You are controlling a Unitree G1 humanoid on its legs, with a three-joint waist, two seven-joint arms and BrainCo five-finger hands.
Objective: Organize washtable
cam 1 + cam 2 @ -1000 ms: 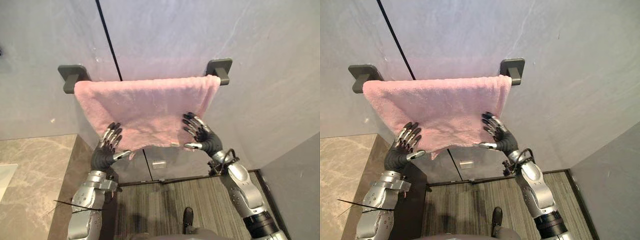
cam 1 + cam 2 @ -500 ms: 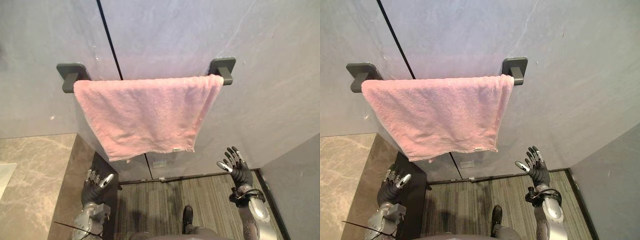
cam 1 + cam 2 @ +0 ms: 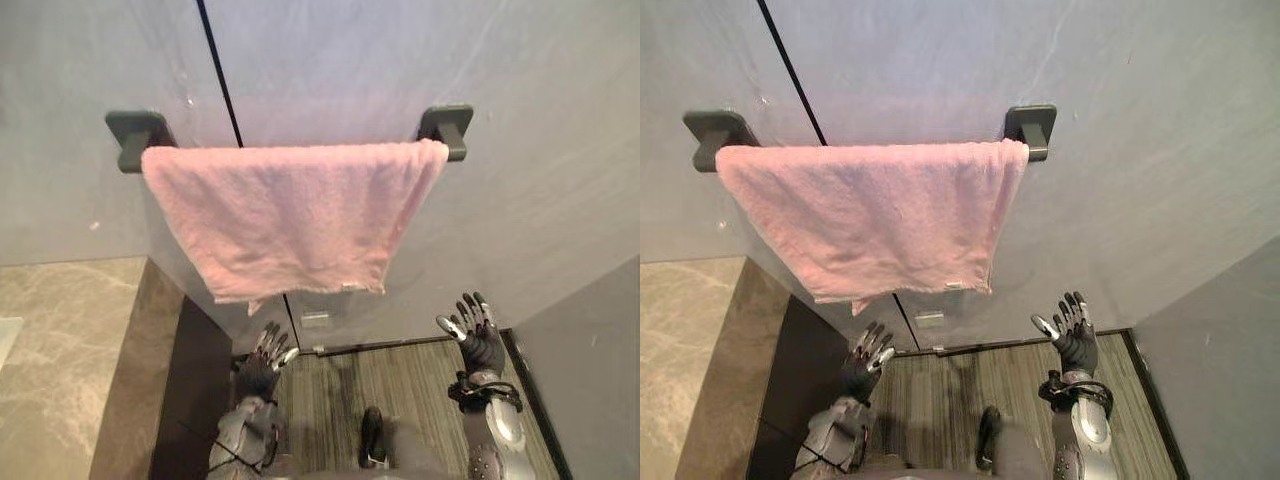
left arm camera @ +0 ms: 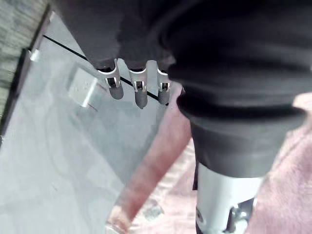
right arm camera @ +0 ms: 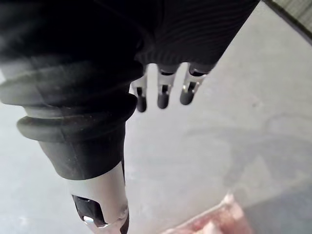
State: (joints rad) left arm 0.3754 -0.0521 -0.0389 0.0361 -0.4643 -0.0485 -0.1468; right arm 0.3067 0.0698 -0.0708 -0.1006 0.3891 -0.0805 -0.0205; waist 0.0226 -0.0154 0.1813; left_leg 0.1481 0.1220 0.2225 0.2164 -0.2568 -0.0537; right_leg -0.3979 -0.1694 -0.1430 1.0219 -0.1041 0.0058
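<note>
A pink towel (image 3: pixel 290 220) hangs folded over a dark wall rail, between the left bracket (image 3: pixel 132 135) and the right bracket (image 3: pixel 446 127). Its lower edge slopes, slightly lower at the left. My left hand (image 3: pixel 262 365) is low, below the towel's bottom edge, fingers relaxed and holding nothing. My right hand (image 3: pixel 477 335) is low at the right, apart from the towel, fingers spread. In the left wrist view the towel (image 4: pixel 287 195) shows pink past my fingers (image 4: pixel 140 95). The right wrist view catches a corner of the towel (image 5: pixel 209 222).
A grey wall (image 3: pixel 400 50) with a black vertical seam (image 3: pixel 215 60) carries the rail. A beige marble counter (image 3: pixel 60 350) lies at the left, with a dark cabinet side (image 3: pixel 195 390) beside it. Striped grey floor (image 3: pixel 400 390) lies below.
Both hands let go of the towel's lower edge and dropped away. The towel now hangs free. The left hand has since shifted right, under the towel.
</note>
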